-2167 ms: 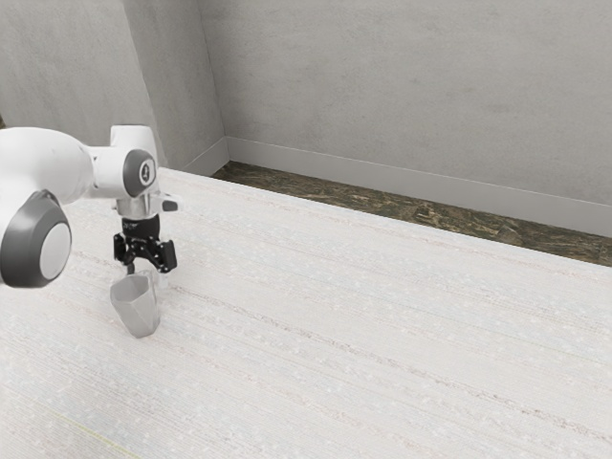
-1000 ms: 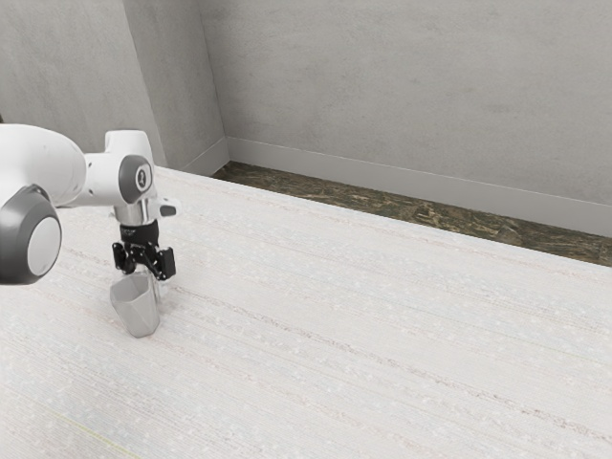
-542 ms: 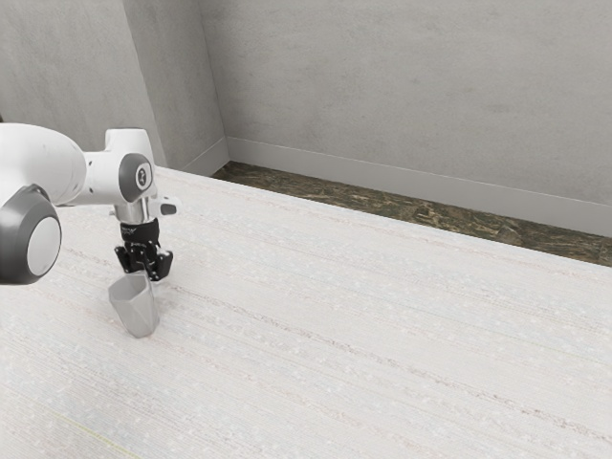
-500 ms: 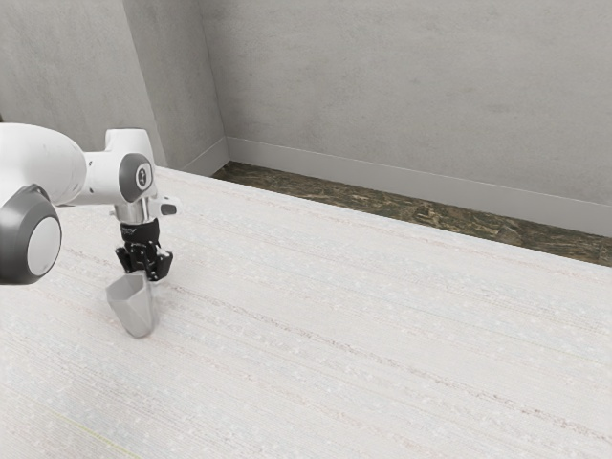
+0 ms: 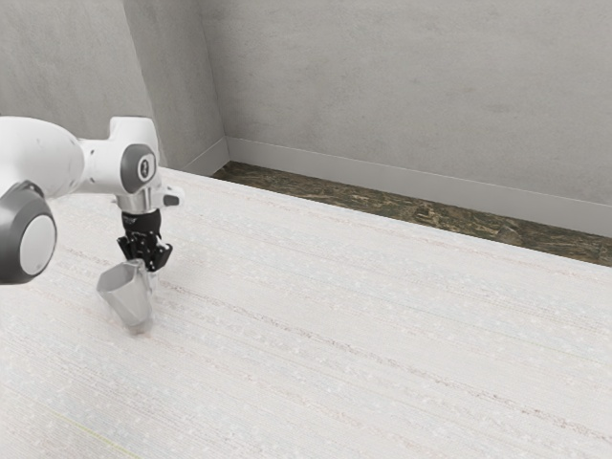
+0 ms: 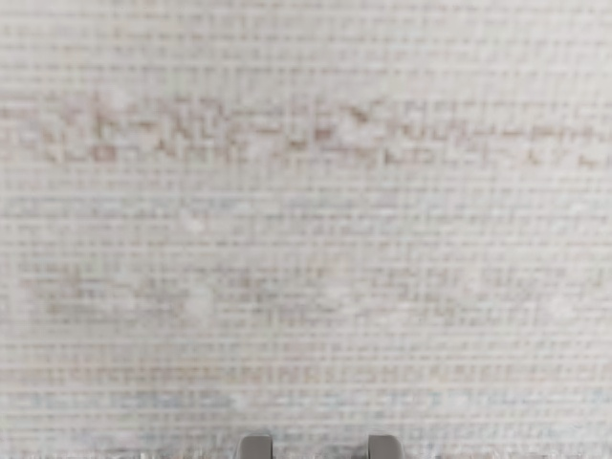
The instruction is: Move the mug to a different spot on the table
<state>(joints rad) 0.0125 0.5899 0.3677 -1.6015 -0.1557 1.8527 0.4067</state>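
Observation:
A pale grey faceted mug (image 5: pixel 125 295) hangs tilted just above the whitish table (image 5: pixel 363 316) at the exterior view's left. My black gripper (image 5: pixel 143 260) is shut on the mug's handle from above, fingers close together. The white arm comes in from the left edge. In the wrist view, two grey fingertips (image 6: pixel 255 447) stand near each other over the pale woven surface of the table (image 6: pixel 306 220).
Grey walls stand behind the table, with a strip of dark floor (image 5: pixel 411 208) along the table's far edge. The tabletop stretches wide toward the exterior view's right and front.
The fingers closed on the mug's handle. The mug has since tipped and risen off the table, shifting slightly to the exterior view's left with my hand.

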